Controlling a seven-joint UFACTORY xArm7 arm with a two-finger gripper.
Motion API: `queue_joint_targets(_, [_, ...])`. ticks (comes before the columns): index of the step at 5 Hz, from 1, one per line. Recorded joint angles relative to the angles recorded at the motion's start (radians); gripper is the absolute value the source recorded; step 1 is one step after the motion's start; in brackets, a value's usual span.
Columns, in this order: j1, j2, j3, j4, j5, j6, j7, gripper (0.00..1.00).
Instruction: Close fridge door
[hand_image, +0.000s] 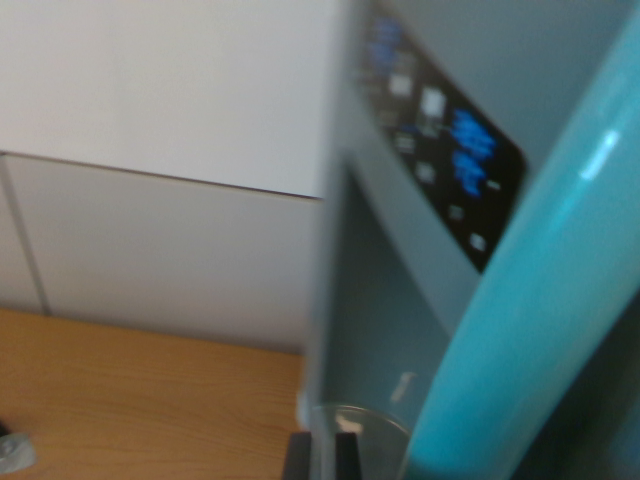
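The view is blurred. A teal fridge door (400, 300) fills the wrist view's right half, very close to the camera. It carries a black control panel (450, 160) with blue lights above a recessed dispenser bay (375, 300). A thick teal handle bar (540, 300) runs diagonally from the top right down to the bottom centre. Two dark fingertips (300, 458) of my gripper (322, 458) poke in at the bottom edge, right against the door's left side. Too little of them shows to judge their gap.
White panels (160, 180) with thin seams stand behind on the wrist view's left. A wooden surface (140, 400) lies below them. A small grey object (12, 452) sits at the bottom left corner. A clear curved rim (365, 418) shows at the dispenser's base.
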Motion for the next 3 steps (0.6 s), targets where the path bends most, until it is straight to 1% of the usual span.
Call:
queue_joint_targets(1, [0.0,0.0,0.0,0.0,0.0,0.0,0.0,1.0])
queue_joint_targets(2, [0.0,0.023,-0.037,0.013,0.0,0.0,0.0,1.0])
queue_joint_targets(3, [0.0,0.023,-0.037,0.013,0.0,0.0,0.0,1.0])
